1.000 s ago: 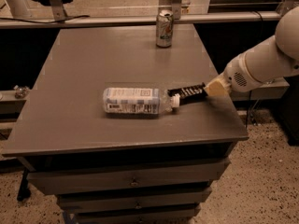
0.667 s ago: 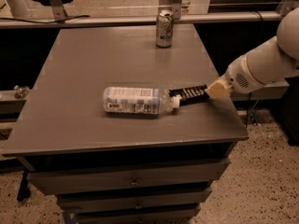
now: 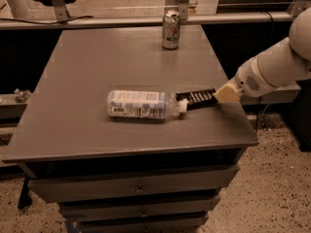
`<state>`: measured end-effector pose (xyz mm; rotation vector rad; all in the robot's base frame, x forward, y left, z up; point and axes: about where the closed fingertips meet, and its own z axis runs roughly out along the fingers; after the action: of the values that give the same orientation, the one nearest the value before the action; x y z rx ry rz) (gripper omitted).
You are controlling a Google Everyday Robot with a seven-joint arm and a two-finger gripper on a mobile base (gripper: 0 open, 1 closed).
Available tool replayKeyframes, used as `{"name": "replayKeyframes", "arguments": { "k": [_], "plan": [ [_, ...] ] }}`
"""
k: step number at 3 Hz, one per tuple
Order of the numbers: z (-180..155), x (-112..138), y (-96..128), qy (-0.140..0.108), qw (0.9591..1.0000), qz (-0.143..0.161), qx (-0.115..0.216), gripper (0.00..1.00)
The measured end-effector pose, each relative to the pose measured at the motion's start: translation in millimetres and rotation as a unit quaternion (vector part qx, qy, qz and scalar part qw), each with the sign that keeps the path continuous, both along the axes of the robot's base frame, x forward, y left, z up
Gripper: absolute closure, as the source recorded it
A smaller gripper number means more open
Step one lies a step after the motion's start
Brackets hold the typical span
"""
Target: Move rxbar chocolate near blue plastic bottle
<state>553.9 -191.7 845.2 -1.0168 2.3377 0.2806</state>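
Camera view, seen from the front of the grey desk (image 3: 97, 62), whose flat top carries three objects and whose front holds a stack of drawers (image 3: 136, 188) below. The robot's white arm (image 3: 272, 69) reaches in from the right, low over the desk's right edge. The blue plastic bottle (image 3: 141, 104) lies on its side near the middle of the desk, toward the front, with its label facing up and its white cap (image 3: 182, 107) pointing right. A silver drink can (image 3: 171, 29) stands upright at the far edge, well apart from the bottle. The rxbar chocolate (image 3: 197, 97), black with white lettering, lies flat just right of the bottle; its left end is at the cap, touching it or nearly so. The end effector (image 3: 224, 93), pale tan, sits at the bar's right end, in contact with it as far as can be seen; whether it is clenched on the bar or released cannot be told.
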Motion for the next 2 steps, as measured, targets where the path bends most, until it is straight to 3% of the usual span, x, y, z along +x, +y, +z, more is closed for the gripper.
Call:
{"name": "replayKeyframes", "arguments": {
  "k": [1, 2],
  "plan": [
    [4.8, 2.6, 1.8, -0.005, 1.0000, 0.003, 0.002, 0.13],
    [17.0, 5.7, 1.3, -0.017, 0.9998, 0.003, 0.004, 0.00]
  ]
}}
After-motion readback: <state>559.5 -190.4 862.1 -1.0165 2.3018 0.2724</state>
